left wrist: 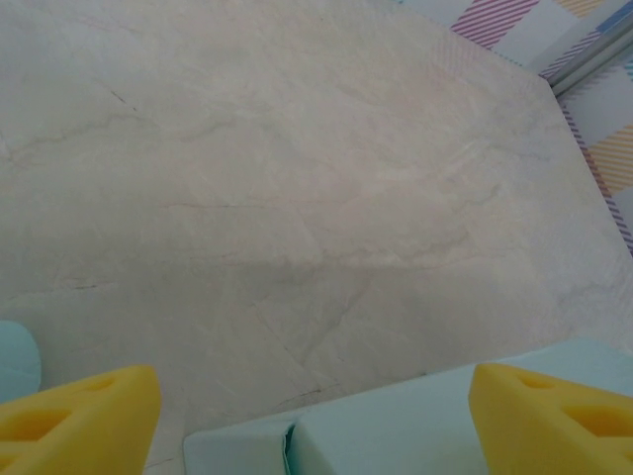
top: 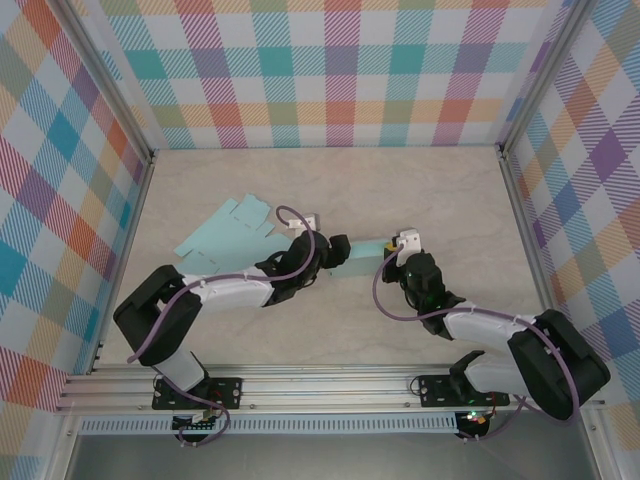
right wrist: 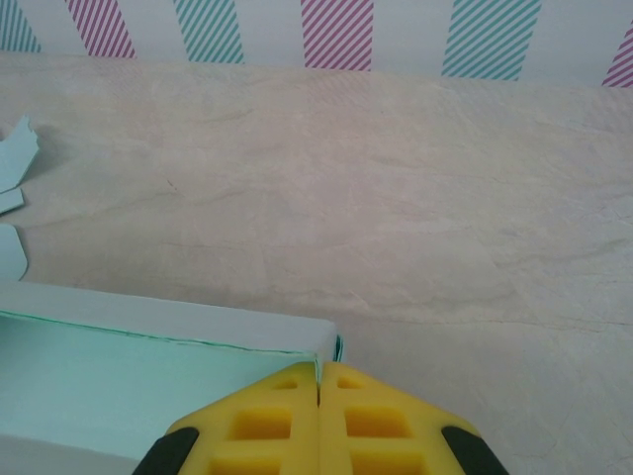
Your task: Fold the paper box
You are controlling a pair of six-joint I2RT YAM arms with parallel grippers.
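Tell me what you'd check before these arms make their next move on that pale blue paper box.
1. Right hand shut on the paper box's corner: ok.
2. Left hand open, box's edge between its fingers: ok.
3. Box lying on the table: ok.
4. Box fully folded: not ok; flat flaps lie spread out at its left end.
5. Right hand's grip firm enough: cannot tell.

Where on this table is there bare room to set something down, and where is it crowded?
Free: the far strip of table between the paper box and the back wall; the right side, between the right arm and the right wall. Crowded: the middle, where the left end effector and right end effector meet at the box.
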